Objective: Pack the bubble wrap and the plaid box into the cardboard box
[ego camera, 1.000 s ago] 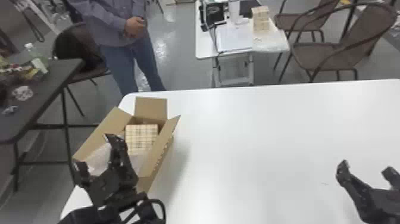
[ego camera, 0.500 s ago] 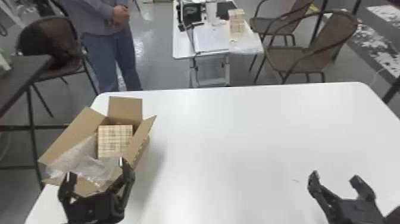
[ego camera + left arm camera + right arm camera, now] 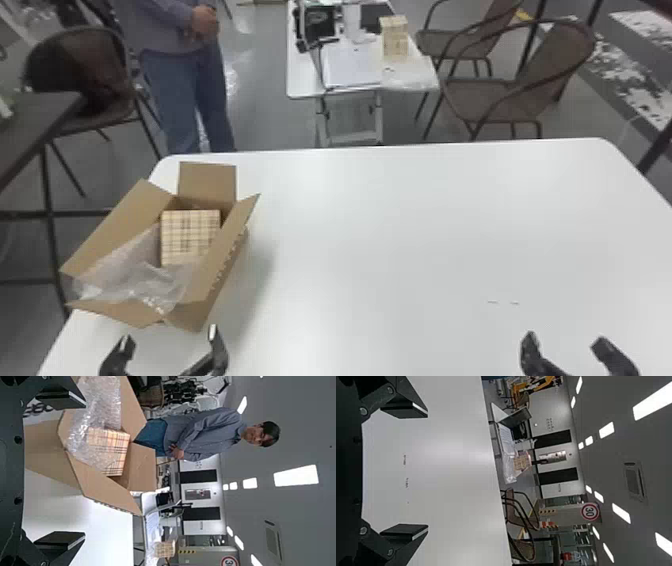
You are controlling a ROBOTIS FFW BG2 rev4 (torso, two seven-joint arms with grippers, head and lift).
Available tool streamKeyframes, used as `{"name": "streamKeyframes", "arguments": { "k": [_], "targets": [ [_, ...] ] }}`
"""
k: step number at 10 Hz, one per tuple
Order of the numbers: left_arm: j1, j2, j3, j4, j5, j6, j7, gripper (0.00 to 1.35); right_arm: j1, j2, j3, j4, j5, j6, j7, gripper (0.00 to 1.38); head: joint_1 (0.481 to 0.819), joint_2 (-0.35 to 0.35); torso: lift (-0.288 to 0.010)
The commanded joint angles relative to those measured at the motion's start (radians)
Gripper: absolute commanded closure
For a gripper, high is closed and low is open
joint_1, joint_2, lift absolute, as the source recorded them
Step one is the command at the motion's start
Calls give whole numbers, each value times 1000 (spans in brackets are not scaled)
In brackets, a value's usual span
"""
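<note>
Left claw (image 3: 171, 336), empty with its fingers spread, hangs just on the robot's side of the cardboard box (image 3: 207, 277); the right claw (image 3: 565, 341), also spread and holding nothing, is well off to the right of it. The tabletop (image 3: 400, 225) runs out to the right of the cardboard box, but its left edge lies close by, so a shove leftward while working the flaps could slide the whole carton off. The left flap (image 3: 115, 230) leans outward, as do the others, and would likely spring back if pushed only lightly. Inside, toward the far end, is the plaid box (image 3: 187, 235); if it rides high, which I cannot tell, the flaps may not lie flat over it. The bubble wrap (image 3: 170, 285) is in the near part, draped against the plaid box and bulging up at the near left corner. Being light and slick, it could spill out there, catch on a fingertip or get trapped under a fold.
</note>
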Motion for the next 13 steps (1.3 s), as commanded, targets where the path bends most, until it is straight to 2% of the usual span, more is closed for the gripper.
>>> {"name": "streamKeyframes", "arguments": {
  "k": [1,2,3,5,13],
  "targets": [
    [38,-47,2,-4,10,-2,7,137,64,-2,1,-40,32,23,-1,268,695,113,-102],
    [53,-85,10,-2,5,-5,3,131,77,4,-2,-50,44,29,-1,268,695,125,-102],
    [56,-95,16,-1,7,3,-10,137,70,7,-3,-61,73,40,-1,268,695,138,-102],
    [47,-61,2,-1,23,4,0,139,68,8,-2,-56,67,38,-1,268,695,144,-102],
    [30,-61,-1,14,25,-16,5,139,54,21,-2,-52,81,38,-1,268,695,141,-102]
  ]
}}
